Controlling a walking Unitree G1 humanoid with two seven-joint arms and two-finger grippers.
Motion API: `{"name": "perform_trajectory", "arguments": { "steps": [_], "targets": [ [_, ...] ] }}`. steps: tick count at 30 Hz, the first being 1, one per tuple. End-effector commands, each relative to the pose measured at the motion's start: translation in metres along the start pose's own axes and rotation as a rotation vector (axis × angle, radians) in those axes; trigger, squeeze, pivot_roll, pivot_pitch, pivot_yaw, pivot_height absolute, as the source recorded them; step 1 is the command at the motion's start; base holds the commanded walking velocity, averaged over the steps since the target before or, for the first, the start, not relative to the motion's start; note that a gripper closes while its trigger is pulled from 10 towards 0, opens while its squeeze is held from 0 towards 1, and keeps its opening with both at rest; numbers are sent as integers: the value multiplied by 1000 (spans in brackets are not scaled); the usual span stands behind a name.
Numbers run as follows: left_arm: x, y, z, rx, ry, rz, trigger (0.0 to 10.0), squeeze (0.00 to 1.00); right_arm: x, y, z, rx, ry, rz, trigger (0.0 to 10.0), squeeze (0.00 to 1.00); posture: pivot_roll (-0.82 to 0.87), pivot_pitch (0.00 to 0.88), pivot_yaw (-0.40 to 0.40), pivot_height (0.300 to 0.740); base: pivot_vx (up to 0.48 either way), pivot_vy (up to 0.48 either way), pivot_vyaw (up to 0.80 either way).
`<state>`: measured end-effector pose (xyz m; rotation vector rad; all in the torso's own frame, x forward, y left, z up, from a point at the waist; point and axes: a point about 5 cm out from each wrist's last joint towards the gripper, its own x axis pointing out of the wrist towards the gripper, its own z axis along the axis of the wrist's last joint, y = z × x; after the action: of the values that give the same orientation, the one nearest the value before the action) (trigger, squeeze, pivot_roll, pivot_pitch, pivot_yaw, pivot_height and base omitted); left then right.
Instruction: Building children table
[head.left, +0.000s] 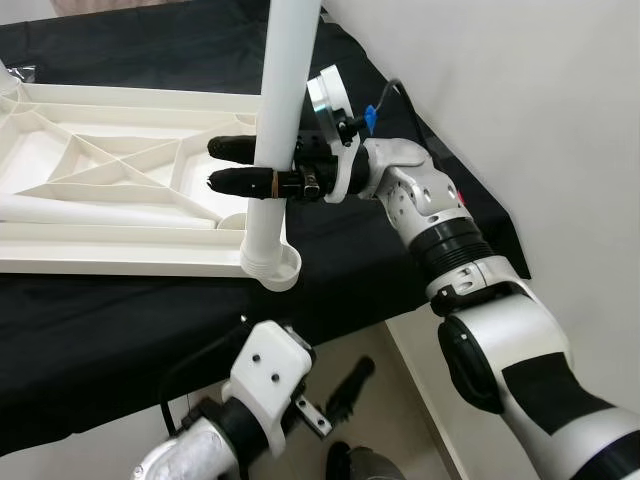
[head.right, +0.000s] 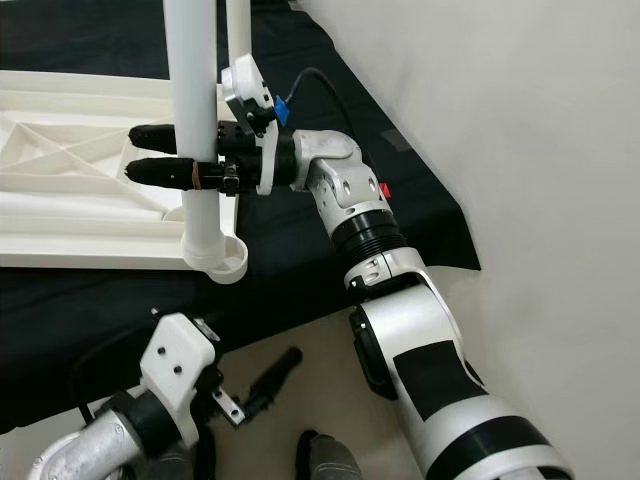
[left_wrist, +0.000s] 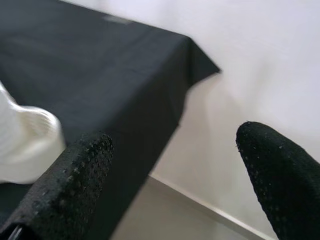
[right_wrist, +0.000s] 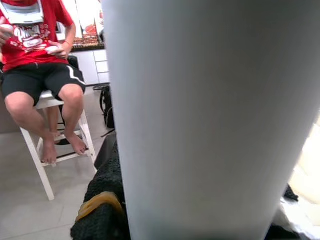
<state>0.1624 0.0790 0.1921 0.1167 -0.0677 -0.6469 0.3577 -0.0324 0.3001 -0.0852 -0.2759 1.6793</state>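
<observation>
The white children's tabletop (head.left: 120, 255) lies upside down on a black cloth (head.left: 110, 330). A white leg (head.left: 285, 70) is held upright over its near right corner socket (head.left: 275, 268). My right gripper (head.left: 213, 165) reaches in from the right at mid-height and is shut on this leg, one black finger on each side; in the right wrist view the leg (right_wrist: 210, 120) is pressed close to the lens. My left gripper (left_wrist: 175, 165) hangs low in front of the cloth's edge, open and holding nothing. Another white leg (head.left: 90, 212) lies inside the tabletop's ribs.
A second white tube (head.right: 238, 30) rises behind the held leg. The cloth's right edge (head.left: 500, 240) drops toward pale floor beside a white wall (head.left: 560, 100). Beyond the leg, a person in a red shirt (right_wrist: 35, 45) sits on a white stool (right_wrist: 42, 107).
</observation>
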Motion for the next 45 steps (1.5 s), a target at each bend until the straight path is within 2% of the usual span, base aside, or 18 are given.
{"name": "perform_trajectory", "arguments": {
  "steps": [1,4,9,14,15,17,19,21,30,38,45],
  "targets": [
    [-2,4,3,27,3,44,10000,0,-2,-1,7,-34,6,19,0,0,135,261,-93,740,0,0,0],
    [-3,8,8,68,-11,67,10000,0,-6,-3,15,-65,15,22,0,0,147,264,-96,740,0,0,0],
    [-7,2,7,58,4,46,10000,0,-11,-4,23,-76,15,57,0,0,150,264,-97,740,0,0,0],
    [-10,0,6,58,12,38,10000,0,-13,-4,22,-80,31,69,0,0,146,259,-94,740,0,0,0],
    [-18,6,3,89,54,81,10000,0,-16,-3,16,-78,71,78,0,0,150,255,-91,740,0,0,0],
    [-18,6,3,89,54,81,10000,0,-16,-3,16,-78,71,78,0,0,150,255,-91,740,0,0,0],
    [-26,15,-1,122,93,156,10000,0,-17,-2,10,-72,88,84,0,0,155,252,-91,740,0,0,0],
    [-28,17,-2,135,107,185,10000,0,-17,-1,8,-66,91,97,0,0,156,252,-92,740,0,0,0],
    [-27,18,-5,130,117,210,10000,0,-9,8,4,-50,67,198,0,0,156,249,-88,740,0,0,0],
    [-25,19,-4,128,107,217,10000,0,-1,11,-5,-44,59,200,0,0,151,246,-90,740,0,0,0],
    [-25,18,-5,129,104,220,10000,0,2,12,-15,-28,108,193,0,0,149,245,-96,740,0,0,0]
  ]
}}
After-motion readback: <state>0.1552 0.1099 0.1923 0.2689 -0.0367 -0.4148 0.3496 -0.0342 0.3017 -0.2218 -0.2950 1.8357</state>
